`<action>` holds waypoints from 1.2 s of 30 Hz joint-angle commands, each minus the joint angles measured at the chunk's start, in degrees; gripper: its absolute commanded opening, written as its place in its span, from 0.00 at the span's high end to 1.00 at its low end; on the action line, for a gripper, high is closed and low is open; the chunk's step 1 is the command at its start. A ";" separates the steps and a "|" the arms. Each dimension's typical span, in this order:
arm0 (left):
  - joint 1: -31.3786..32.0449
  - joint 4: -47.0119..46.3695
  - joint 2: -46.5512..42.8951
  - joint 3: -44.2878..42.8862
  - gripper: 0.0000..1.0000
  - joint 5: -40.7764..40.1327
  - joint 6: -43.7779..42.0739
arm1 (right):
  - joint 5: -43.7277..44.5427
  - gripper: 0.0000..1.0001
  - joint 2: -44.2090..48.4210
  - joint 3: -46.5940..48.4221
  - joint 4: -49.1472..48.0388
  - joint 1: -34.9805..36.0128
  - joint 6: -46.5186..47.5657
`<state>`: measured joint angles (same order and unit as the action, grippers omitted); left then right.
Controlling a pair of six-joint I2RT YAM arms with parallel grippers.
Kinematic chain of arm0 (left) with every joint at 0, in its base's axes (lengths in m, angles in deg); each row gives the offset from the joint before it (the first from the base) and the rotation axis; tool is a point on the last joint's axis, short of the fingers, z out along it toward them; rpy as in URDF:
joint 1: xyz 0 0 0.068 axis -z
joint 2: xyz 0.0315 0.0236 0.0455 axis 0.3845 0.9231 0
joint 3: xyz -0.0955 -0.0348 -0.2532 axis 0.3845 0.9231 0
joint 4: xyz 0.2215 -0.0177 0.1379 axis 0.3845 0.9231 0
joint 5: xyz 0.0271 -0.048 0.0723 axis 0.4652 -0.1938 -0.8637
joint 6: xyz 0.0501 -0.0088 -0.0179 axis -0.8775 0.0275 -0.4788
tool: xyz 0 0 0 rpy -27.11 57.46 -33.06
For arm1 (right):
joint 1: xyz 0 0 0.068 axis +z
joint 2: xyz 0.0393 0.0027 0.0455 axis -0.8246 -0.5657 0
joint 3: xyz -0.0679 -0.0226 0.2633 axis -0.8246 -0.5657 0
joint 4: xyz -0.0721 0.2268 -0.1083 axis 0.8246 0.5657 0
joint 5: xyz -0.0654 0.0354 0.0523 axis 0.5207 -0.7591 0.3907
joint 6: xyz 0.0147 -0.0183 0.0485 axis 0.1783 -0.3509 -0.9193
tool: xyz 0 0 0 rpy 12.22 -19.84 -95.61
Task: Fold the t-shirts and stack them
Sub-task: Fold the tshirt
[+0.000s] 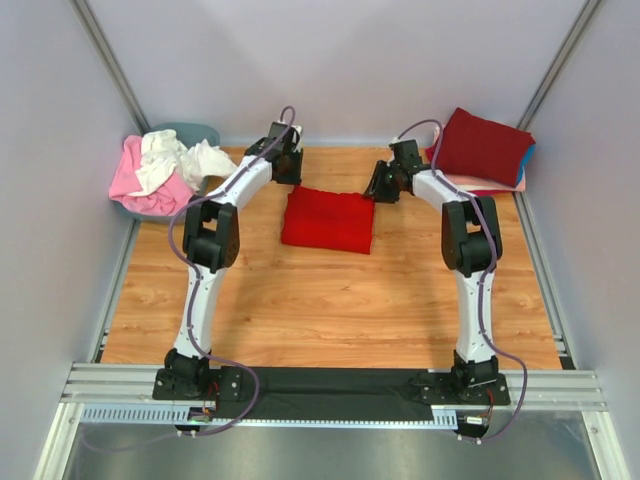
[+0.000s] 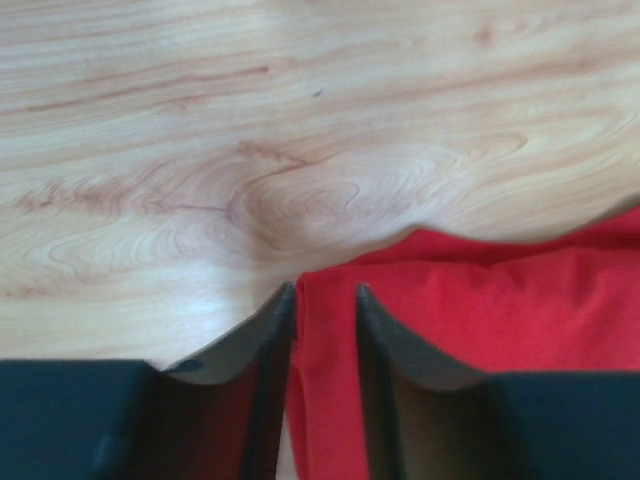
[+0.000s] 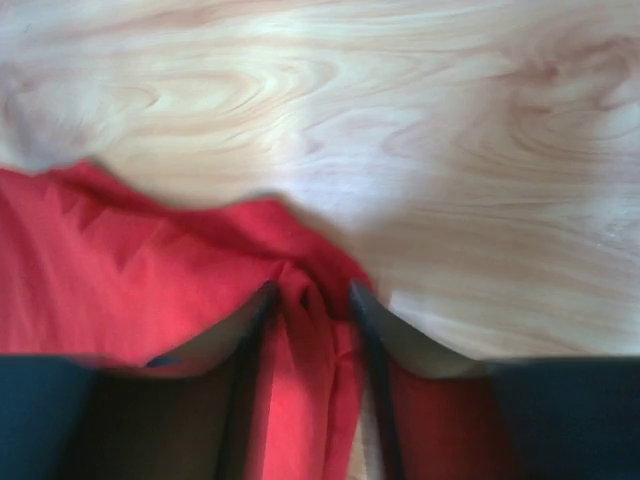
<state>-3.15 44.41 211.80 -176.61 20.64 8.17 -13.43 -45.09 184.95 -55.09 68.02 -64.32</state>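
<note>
A bright red t-shirt (image 1: pixel 328 220) lies folded into a rectangle on the wooden table, between my two arms. My left gripper (image 1: pixel 290 172) is down at its far left corner. In the left wrist view the gripper (image 2: pixel 322 290) is open, with the shirt's edge (image 2: pixel 480 330) lying loose between the jaws. My right gripper (image 1: pixel 383 185) is at the far right corner. In the right wrist view it (image 3: pixel 308 290) is open too, around a bunched fold of the red cloth (image 3: pixel 120 260).
A stack of folded shirts, dark red on top (image 1: pixel 485 148) with pink and blue edges under it, sits at the back right. A grey tub (image 1: pixel 145 208) at the back left holds crumpled pink (image 1: pixel 140 180) and white (image 1: pixel 180 158) shirts.
</note>
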 commanded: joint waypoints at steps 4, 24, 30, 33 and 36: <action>0.05 3.39 -6.41 -3.52 0.33 -2.28 -2.02 | 3.36 0.29 -2.44 7.01 3.93 -1.31 2.13; 2.86 -12.76 -37.01 41.56 1.00 13.43 7.56 | -25.25 1.00 20.86 -20.14 -11.78 7.12 -4.89; 2.95 -20.68 -33.23 44.91 1.00 20.39 9.05 | -35.36 1.00 12.08 -19.35 -20.30 8.80 -7.96; 2.86 -22.88 -30.16 45.26 1.00 21.45 9.58 | -37.05 1.00 6.89 -20.32 -25.85 7.75 -10.78; 2.77 -21.74 -26.73 44.74 1.00 20.13 9.58 | -36.97 1.00 2.32 -21.98 -28.84 6.43 -12.37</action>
<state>-0.35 26.05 182.75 -131.12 39.11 17.07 -46.44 -39.56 164.62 -76.35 76.24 -73.15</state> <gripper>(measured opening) 0.003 0.005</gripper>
